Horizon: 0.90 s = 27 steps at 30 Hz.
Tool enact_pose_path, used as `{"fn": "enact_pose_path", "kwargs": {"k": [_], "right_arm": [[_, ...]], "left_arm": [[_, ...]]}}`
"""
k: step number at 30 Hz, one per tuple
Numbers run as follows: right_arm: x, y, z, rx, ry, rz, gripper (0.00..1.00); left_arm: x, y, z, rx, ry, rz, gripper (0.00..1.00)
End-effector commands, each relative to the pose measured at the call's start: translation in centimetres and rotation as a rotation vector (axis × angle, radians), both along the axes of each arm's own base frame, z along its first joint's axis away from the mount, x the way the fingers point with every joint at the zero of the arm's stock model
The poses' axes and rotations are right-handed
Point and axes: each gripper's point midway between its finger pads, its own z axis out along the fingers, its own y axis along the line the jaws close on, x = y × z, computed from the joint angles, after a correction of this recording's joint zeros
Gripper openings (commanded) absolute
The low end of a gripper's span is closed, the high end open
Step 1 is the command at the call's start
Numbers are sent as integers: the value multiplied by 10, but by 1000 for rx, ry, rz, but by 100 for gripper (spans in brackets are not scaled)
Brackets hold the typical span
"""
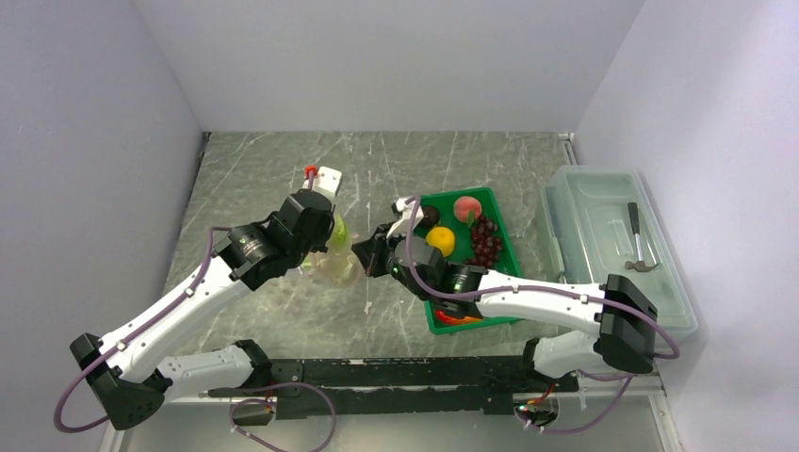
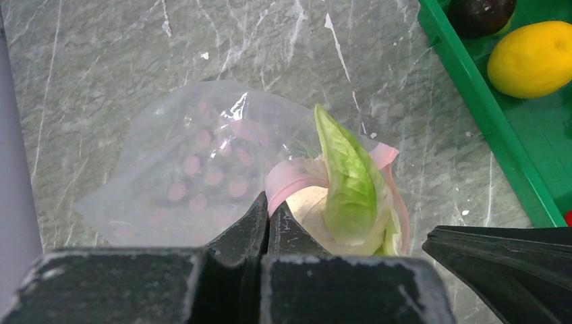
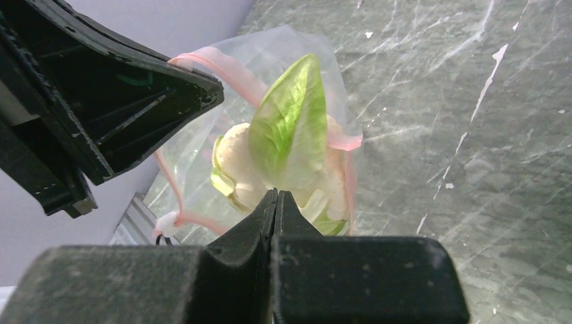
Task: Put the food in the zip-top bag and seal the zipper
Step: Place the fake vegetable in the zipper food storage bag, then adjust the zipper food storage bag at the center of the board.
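1. Bag (image 2: 195,155) is held up left of the tray (image 2: 475,94), with a cauliflower leaf standing half out of its mouth.
2. Tray holds lemon (image 2: 533,57), grapes (image 1: 485,242) and dark fruit (image 2: 480,13).
3. Bag is clear and crinkled, and its pink zipper (image 2: 290,177) curls open.
4. Left gripper (image 2: 268,206) pinches the zipper. Right gripper (image 3: 276,199) is pressed together, tips at the cauliflower.

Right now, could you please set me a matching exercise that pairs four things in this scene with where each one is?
Things:
1. cauliflower leaf
2. lemon
3. hammer
4. left gripper

Places:
A. in the green tray
B. shut on the zipper
C. at the clear lidded box
D. poking out of the mouth of the zip-top bag

Pairs: 1-D; 2-A; 3-C; 4-B
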Motion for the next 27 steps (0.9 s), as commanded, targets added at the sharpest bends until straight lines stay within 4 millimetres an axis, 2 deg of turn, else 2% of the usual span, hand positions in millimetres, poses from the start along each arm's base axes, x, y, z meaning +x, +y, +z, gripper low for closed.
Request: {"fn": "enact_pose_path", "kwargs": {"k": [1, 4, 14, 21, 27], "right_arm": [[2, 1, -5, 5, 16, -23, 0], [3, 4, -14, -10, 34, -28, 0], [5, 40, -30, 4, 80, 22, 0], [16, 80, -24, 51, 67, 57, 0], [27, 95, -17, 100, 72, 48, 0]], "left_arm": [[5, -7, 12, -53, -38, -5, 0], [5, -8, 13, -56, -41, -6, 0], [4, -8, 14, -58, -42, -9, 0], [4, -10, 12, -58, -31, -20, 0], [4, -12, 10, -56, -28, -25, 0]]}}
